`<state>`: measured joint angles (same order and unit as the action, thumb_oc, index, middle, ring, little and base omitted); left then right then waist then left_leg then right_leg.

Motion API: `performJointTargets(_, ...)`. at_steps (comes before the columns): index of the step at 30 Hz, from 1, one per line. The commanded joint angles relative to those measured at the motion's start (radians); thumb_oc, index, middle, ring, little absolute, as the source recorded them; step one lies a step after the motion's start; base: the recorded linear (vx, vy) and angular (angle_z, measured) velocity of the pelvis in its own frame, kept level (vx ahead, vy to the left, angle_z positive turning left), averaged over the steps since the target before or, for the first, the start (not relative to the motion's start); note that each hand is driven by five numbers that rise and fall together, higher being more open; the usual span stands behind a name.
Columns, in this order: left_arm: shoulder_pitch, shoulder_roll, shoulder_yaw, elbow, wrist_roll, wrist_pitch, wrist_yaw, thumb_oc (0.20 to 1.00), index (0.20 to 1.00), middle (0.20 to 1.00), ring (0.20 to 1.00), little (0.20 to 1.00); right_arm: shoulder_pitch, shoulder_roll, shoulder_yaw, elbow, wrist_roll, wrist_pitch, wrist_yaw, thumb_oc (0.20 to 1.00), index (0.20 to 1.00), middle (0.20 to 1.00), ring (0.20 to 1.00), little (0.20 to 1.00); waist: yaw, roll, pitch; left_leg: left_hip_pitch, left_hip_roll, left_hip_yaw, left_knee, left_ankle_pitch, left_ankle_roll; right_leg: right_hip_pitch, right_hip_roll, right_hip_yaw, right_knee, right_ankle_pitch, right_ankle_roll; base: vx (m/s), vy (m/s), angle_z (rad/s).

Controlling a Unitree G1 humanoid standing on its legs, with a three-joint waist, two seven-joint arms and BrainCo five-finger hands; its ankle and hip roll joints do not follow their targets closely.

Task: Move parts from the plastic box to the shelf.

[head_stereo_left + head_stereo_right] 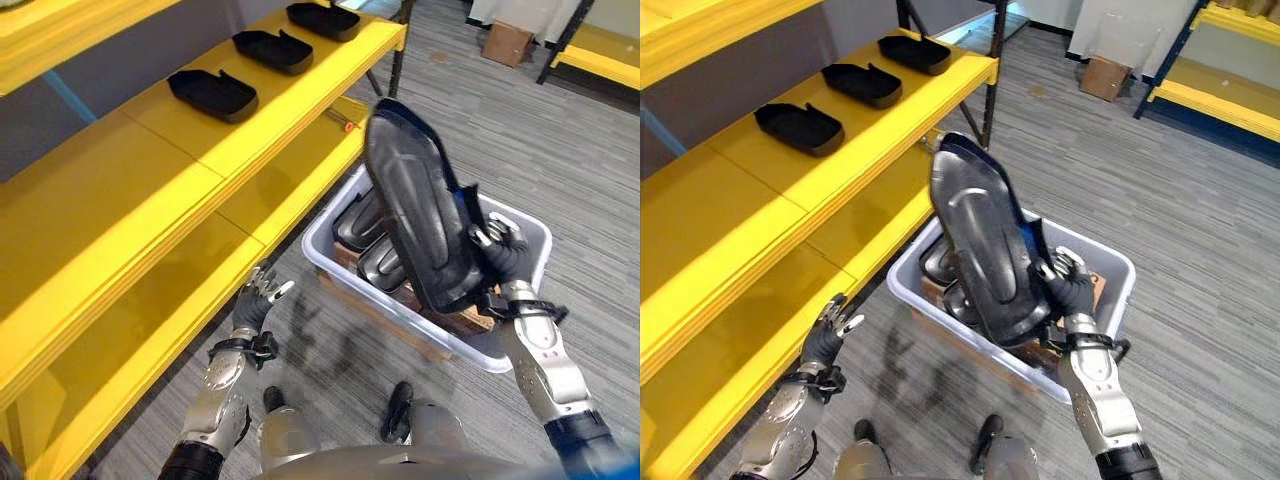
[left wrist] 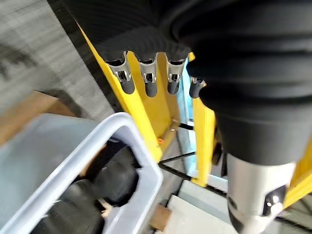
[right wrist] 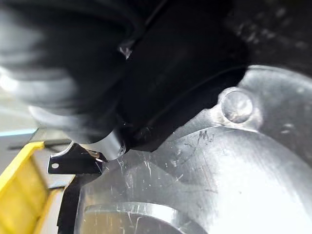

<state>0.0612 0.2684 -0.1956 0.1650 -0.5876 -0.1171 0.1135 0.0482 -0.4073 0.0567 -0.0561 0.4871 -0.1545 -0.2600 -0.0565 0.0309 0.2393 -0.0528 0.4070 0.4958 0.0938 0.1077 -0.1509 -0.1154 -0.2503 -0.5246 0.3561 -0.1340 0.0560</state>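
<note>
**Right hand lifts a black part above the plastic box**

At the upper left of the head views, three black tray-shaped parts (image 1: 212, 94) (image 1: 272, 50) (image 1: 323, 19) lie in a row on the middle board of the yellow shelf (image 1: 120, 200), each apart from the next. In the lower left, the left hand (image 1: 257, 299) hangs beside the edge of the shelf's lower board, over the grey carpet floor (image 1: 560, 150), fingers relaxed and spread, holding nothing.

Right of centre, the white plastic box (image 1: 340, 270) stands on brown cardboard just beside the shelf, with more dark parts (image 1: 362, 225) lying inside it. Above the box, a long black moulded part (image 1: 410, 205) stands almost upright, its upper end tilted toward the shelf. The right hand (image 1: 503, 250) grips its lower right edge, fingers curled round the rim.

At the upper right, a cardboard box (image 1: 508, 42) sits on the floor.
</note>
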Motion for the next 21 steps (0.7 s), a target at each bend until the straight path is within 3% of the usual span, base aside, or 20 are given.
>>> performJointTargets(1,0.003,0.069,0.041,-0.064,0.014,-0.045,-0.003,1.000,1.000,1.000,1.000,1.000,-0.032,0.030,-0.013,-0.104,0.023,-0.094,-0.005,0.200,0.200,0.200,0.200,0.200,0.010,-0.026,-0.056,-0.059,-0.012,-0.044,-0.042,0.119,-0.012,0.046,-0.024,0.037,-0.003,-0.016,0.026,0.12,0.162,0.27)
performJointTargets(12,0.041,0.094,0.110,-0.084,0.018,-0.062,0.010,1.000,1.000,1.000,1.000,1.000,-0.049,0.050,0.014,-0.065,0.014,-0.069,0.018,0.200,0.200,0.200,0.200,0.200,0.070,-0.088,-0.083,-0.140,-0.099,-0.061,0.014,0.049,0.025,0.137,-0.073,-0.025,-0.157,0.084,0.082,0.07,0.146,0.16)
performJointTargets(13,0.041,0.096,0.113,-0.084,0.017,-0.065,0.014,1.000,1.000,1.000,1.000,1.000,-0.070,0.050,0.028,-0.056,0.018,-0.065,0.022,0.200,0.200,0.200,0.200,0.200,0.084,-0.108,-0.081,-0.162,-0.109,-0.069,0.044,0.029,0.034,0.140,-0.082,-0.031,-0.155,0.094,0.089,0.08,0.131,0.26)
performJointTargets(18,0.032,0.102,0.124,-0.084,0.009,-0.073,0.036,1.000,1.000,1.000,1.000,1.000,-0.121,0.059,0.061,-0.044,0.018,-0.059,0.019,0.200,0.200,0.200,0.200,0.200,0.125,-0.146,-0.067,-0.218,-0.136,-0.094,0.123,-0.027,0.054,0.167,-0.106,-0.049,-0.184,0.146,0.115,0.09,0.120,0.18)
performJointTargets(21,0.029,0.111,0.135,-0.082,0.013,-0.073,0.048,1.000,1.000,1.000,1.000,1.000,-0.141,0.074,0.078,-0.044,0.022,-0.055,0.026,0.200,0.200,0.200,0.200,0.200,0.153,-0.171,-0.067,-0.228,-0.183,-0.106,0.146,-0.087,0.088,0.183,-0.141,-0.060,-0.188,0.217,0.146,0.15,0.225,0.36)
